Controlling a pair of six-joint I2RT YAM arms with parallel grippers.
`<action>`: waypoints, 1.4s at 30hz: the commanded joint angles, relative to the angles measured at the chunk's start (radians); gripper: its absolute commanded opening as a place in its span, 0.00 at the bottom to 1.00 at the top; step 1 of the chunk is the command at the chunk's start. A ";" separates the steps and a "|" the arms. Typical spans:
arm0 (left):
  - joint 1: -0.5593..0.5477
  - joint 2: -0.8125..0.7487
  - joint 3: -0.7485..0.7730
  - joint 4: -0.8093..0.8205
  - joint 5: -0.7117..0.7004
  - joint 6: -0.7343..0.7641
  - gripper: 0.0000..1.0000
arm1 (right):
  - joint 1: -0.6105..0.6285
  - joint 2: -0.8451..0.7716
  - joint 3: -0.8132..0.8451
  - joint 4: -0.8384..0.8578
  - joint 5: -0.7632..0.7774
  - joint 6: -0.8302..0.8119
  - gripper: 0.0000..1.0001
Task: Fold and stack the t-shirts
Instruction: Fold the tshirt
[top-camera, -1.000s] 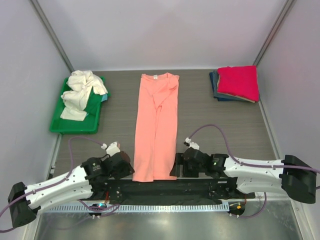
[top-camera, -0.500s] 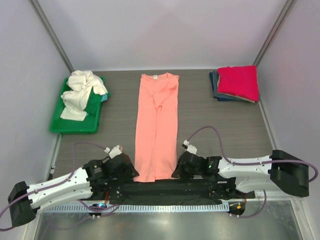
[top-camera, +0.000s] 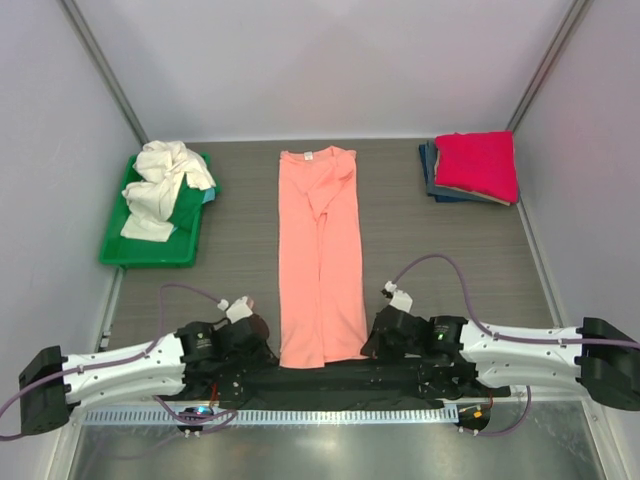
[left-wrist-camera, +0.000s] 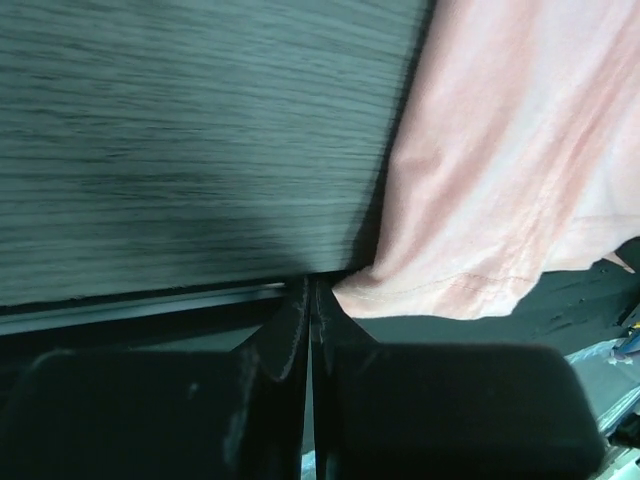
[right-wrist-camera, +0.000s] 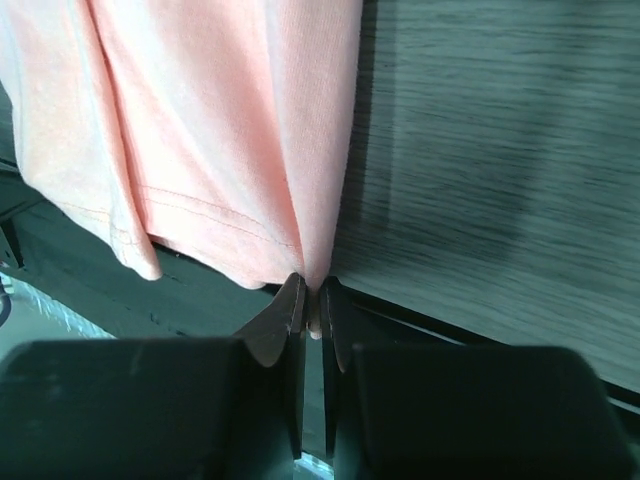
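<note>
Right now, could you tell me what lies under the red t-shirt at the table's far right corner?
Under the magenta-red t-shirt lie folded dark blue t-shirts, only their left and near edges showing. How many there are cannot be told; the rest is covered.

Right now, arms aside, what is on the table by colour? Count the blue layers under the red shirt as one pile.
Salmon-pink t-shirt: 1
Cream-white t-shirt: 1
Magenta-red t-shirt: 1
Dark blue pile: 1 (the layers are too tight to count)
Green tray: 1
Blue piece at the tray's right edge: 1
Total: 6
</note>
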 joint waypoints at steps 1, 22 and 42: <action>-0.009 0.030 0.146 -0.001 -0.090 0.019 0.00 | 0.004 -0.033 0.094 -0.097 0.053 -0.043 0.01; -0.021 0.199 0.174 0.043 0.008 0.070 0.66 | -0.103 0.041 0.260 -0.282 0.067 -0.184 0.01; -0.116 0.374 0.163 0.241 -0.072 0.007 0.05 | -0.103 0.035 0.190 -0.243 0.032 -0.161 0.01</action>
